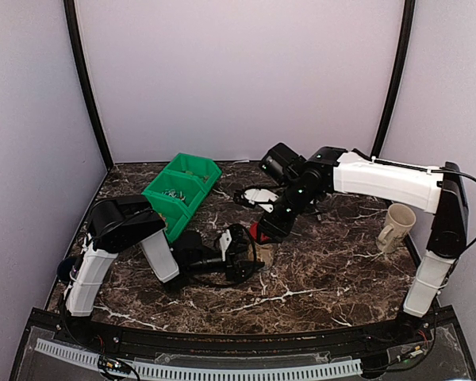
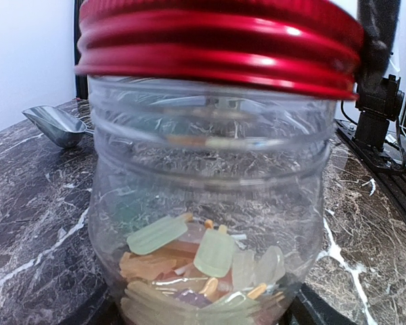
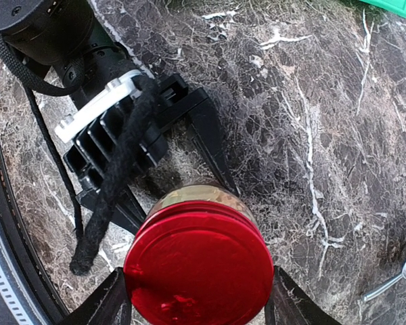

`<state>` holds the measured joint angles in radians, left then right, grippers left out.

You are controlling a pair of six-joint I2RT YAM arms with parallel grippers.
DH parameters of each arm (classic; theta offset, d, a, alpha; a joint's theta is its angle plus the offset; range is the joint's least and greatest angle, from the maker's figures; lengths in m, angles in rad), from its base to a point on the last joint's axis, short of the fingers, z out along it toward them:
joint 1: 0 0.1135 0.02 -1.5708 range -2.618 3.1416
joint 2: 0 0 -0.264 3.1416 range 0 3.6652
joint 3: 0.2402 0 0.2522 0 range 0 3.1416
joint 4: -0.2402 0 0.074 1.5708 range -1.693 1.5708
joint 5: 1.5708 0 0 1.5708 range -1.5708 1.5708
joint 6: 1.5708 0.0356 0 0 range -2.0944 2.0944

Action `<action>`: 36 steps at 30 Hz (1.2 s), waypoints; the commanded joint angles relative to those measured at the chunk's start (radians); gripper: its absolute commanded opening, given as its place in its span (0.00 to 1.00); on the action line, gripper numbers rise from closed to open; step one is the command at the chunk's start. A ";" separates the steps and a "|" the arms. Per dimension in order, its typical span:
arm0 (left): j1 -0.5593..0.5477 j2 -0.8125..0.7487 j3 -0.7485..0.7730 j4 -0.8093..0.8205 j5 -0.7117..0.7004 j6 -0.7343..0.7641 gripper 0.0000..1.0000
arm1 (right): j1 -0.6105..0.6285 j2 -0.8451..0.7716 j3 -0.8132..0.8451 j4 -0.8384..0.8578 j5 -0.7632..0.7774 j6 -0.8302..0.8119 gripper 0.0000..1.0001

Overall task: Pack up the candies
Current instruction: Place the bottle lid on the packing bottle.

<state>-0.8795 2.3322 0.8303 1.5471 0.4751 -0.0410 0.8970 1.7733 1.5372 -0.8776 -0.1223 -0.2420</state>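
candies (image 2: pixel 203 264) sit in the bottom of the clear jar (image 2: pixel 203 183), low fill, pale green/orange/tan pieces piled loose. jar stands upright mid-table (image 1: pixel 325 270). left gripper (image 1: pixel 239 252) clamps its body, one finger each side, jaws fairly wide because the jar is wide. right gripper (image 3: pixel 197 299) is above it, both fingers pressed on opposite edges of the red lid (image 3: pixel 199 267). lid is over the jar mouth but looks slightly tilted in the left wrist view, with neck threads showing below it, so I'd say not screwed home yet. handling: candies are tiny, light and loose, no point pinching them, move them via the jar. jar looks like thin plastic, light, likely to flex and spin under torque, so hold low on the ribbed body, firm but not crushing. lid looks smooth and slippery, so grip across the diameter on the ridged skirt. main risk is cross-threading if it goes on tilted. metal scoop (image 2: pixel 54 125) lies on the table off to one side
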 commanded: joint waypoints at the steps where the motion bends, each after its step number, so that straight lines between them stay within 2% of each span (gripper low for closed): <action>1: -0.003 0.016 0.000 -0.067 0.007 -0.011 0.73 | 0.010 0.020 -0.013 0.008 0.033 0.015 0.62; 36: -0.003 0.018 -0.004 -0.065 -0.026 -0.009 0.73 | -0.015 0.025 -0.046 0.040 0.024 0.044 0.64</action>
<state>-0.8795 2.3322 0.8307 1.5467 0.4618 -0.0418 0.8879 1.7859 1.5177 -0.8532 -0.1062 -0.2142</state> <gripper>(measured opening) 0.730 0.646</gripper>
